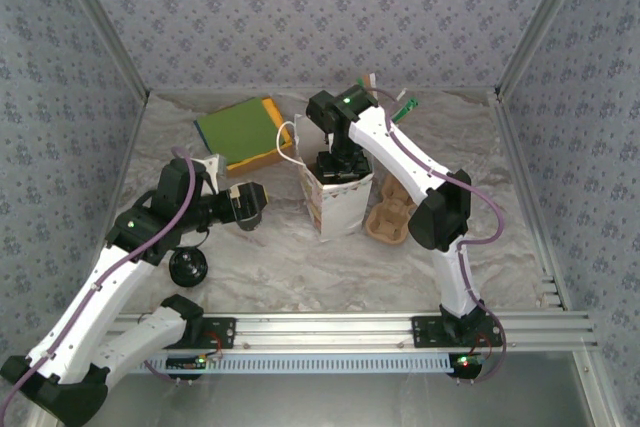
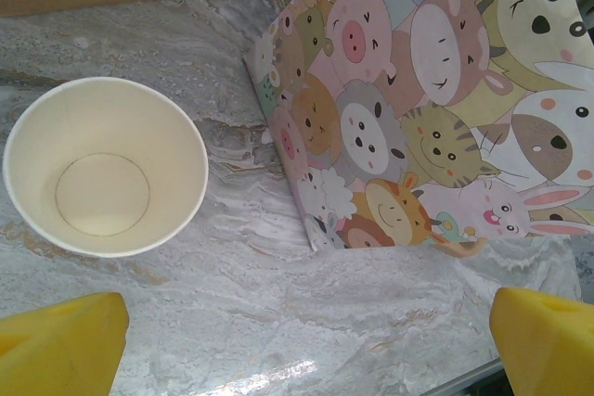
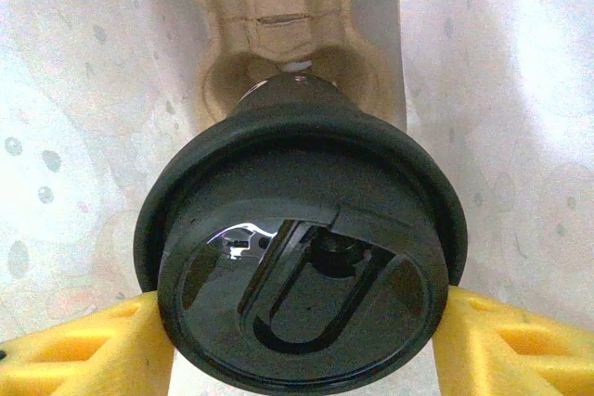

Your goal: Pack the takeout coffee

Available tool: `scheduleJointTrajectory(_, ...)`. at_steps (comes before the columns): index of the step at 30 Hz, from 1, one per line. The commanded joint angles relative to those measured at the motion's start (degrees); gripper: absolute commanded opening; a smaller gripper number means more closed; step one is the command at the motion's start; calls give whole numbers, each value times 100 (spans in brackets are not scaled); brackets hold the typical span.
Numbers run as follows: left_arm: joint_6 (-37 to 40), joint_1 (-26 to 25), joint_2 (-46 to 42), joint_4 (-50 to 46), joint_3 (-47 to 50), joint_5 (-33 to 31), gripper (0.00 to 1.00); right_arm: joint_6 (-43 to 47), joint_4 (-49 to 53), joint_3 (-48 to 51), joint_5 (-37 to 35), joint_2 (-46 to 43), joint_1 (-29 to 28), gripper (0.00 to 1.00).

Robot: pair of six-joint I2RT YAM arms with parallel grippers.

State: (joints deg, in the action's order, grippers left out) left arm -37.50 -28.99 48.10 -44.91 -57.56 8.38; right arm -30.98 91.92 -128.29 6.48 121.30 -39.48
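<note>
The table (image 1: pixel 300 272) is slick marble, so the printed paper bag (image 1: pixel 335 209) standing on it could slide or tip if the right arm catches its rim on the way out. Nothing braces it. The left end effector (image 2: pixel 306 340) hangs spread wide and empty, apart from the bag, over the lidless cup (image 2: pixel 107 169). The right end effector (image 1: pixel 338 165) is down in the bag's mouth, clamped on the takeout coffee (image 3: pixel 297 266), one yellow finger against each side at the lid. A moulded pulp tray (image 3: pixel 278 6) lies beneath the cup. Letting go high or off a pocket would probably topple the cup, and pressure at the lid rim might pop the lid loose.
</note>
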Motion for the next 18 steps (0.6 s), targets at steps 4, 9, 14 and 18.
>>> scheduleJointTrajectory(4, 89, -20, 11, 96, -6, 75, 99, 64, 116, -37, 41, -19, 24, 68)
scheduleJointTrajectory(9, 97, -23, 20, 105, -2, 76, 100, 66, 119, -30, 37, -21, 35, 68)
scheduleJointTrajectory(14, 111, -19, 30, 114, -18, 68, 99, 66, 116, -31, 46, -9, 37, 68)
scheduleJointTrajectory(18, 115, -22, 35, 110, -11, 68, 100, 62, 108, -30, 54, -1, 45, 68)
